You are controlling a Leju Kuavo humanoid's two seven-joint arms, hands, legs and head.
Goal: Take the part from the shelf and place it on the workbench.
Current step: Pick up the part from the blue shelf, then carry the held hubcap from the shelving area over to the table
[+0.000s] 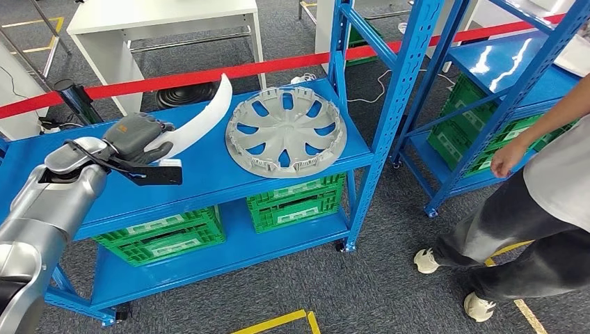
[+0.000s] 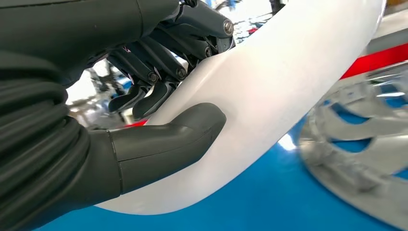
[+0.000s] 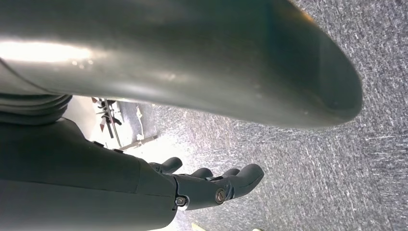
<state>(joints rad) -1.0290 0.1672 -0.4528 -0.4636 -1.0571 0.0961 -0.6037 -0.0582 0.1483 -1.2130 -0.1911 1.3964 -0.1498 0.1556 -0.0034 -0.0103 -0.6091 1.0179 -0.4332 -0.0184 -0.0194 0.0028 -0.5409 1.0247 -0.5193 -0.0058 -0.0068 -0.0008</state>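
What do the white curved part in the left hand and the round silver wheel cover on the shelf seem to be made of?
White curved part, gripped by the left hand: likely moulded plastic, smooth and glossy, with soft highlights. Wheel cover: probably silver-painted plastic, satin sheen, thin spokes with clip tabs around the rim; metal can't be excluded.

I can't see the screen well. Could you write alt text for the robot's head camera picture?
The robot's left hand grips a curved white part over a blue shelf, next to a silver hubcap. Green crates sit on the level below, and a person stands at the right.
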